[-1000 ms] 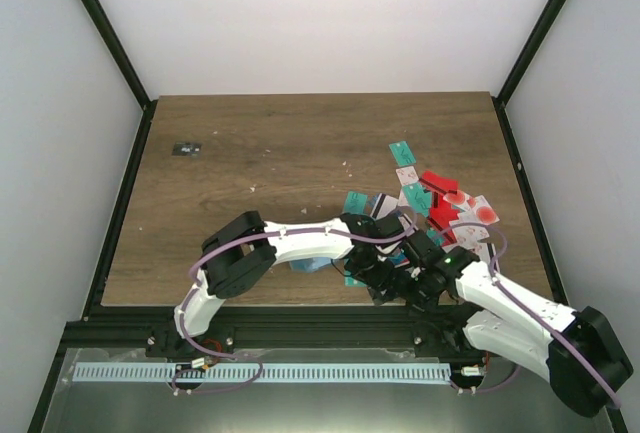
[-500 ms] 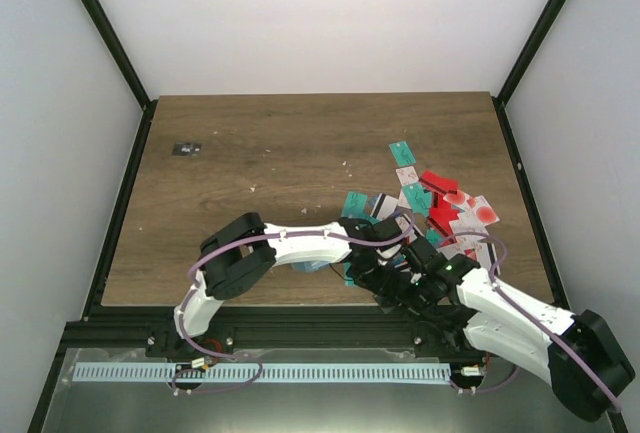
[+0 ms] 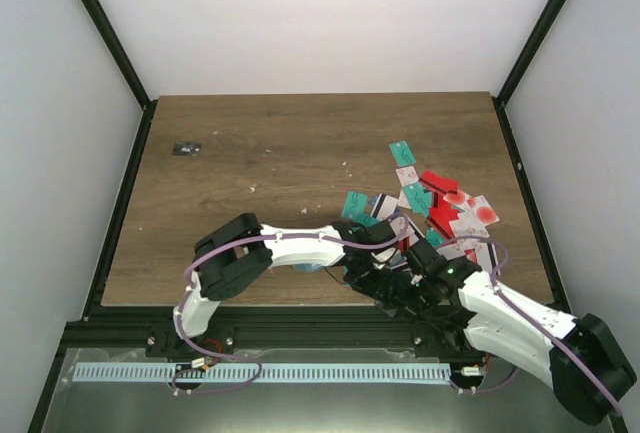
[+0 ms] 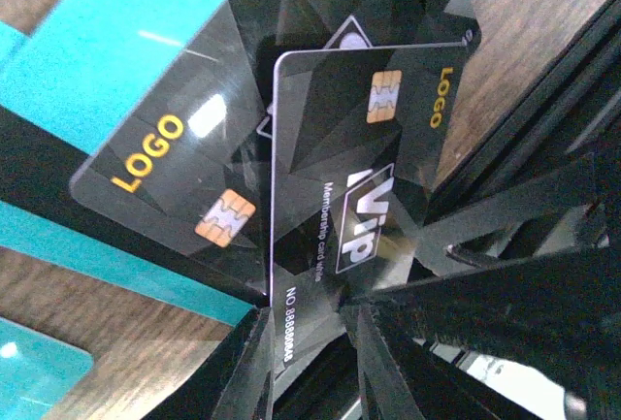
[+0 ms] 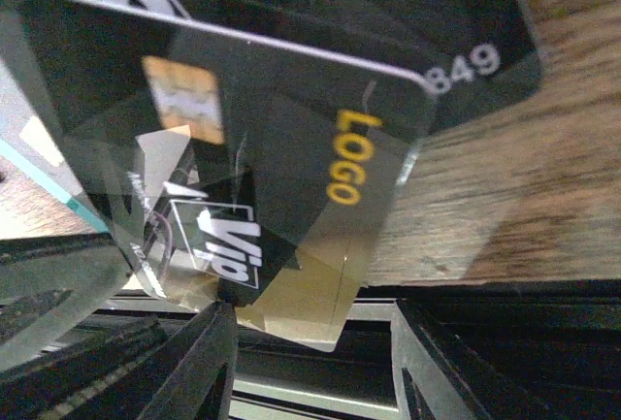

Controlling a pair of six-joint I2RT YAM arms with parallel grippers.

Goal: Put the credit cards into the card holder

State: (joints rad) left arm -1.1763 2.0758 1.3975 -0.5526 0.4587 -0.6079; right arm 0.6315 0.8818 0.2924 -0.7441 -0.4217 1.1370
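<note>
Right gripper (image 5: 310, 352) has slid in, jaws half open either side of the black card (image 5: 291, 148) that the left gripper (image 4: 310, 357) pinches; centre it before clamping. Card holder (image 3: 316, 267) peeks out lower centre, under the left arm (image 3: 300, 245).

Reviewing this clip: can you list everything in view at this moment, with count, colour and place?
table: one, brown wood, inside the white enclosure
credit cards: many, mostly teal, red and white, heaped right of centre
black VIP card: one, gold lettering, between both end effectors by the table's near edge
second black card: one, gold LOGO, beside the VIP card over teal cards
card holder: one, blue-grey, mostly hidden under the left arm
small black object: one, white marks, far left
left end effector: one, black, at the VIP card's numbered end
right end effector: one, black, open around the card's corner
</note>
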